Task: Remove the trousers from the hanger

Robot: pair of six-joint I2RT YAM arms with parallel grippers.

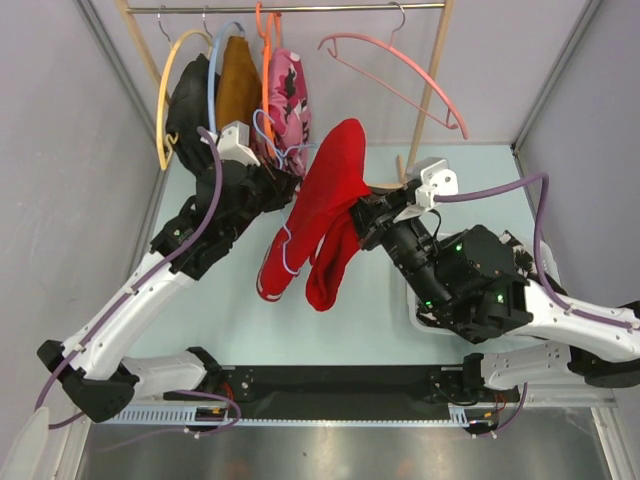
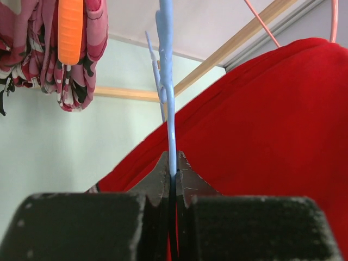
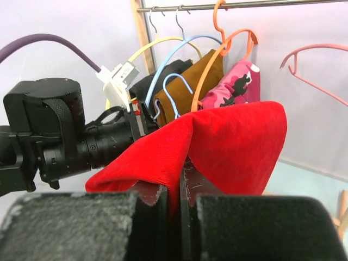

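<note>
Top view: the red trousers (image 1: 325,200) hang draped above the surface (image 1: 370,320); left wrist view: the left pincer (image 2: 173,169) is clamped tight on the blue hanger (image 2: 166,54); right wrist view: the right pincer (image 3: 181,176) is clamped tight on the red trousers.

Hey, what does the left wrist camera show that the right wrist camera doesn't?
Only the left wrist view: the left claw shut on a thin light blue hanger. Only the right wrist view: the right claw pinching the red trousers, plus the rail, the mustard-brown garment and the left arm. Both: the red trousers, the pink floral garment and the orange hanger.
</note>
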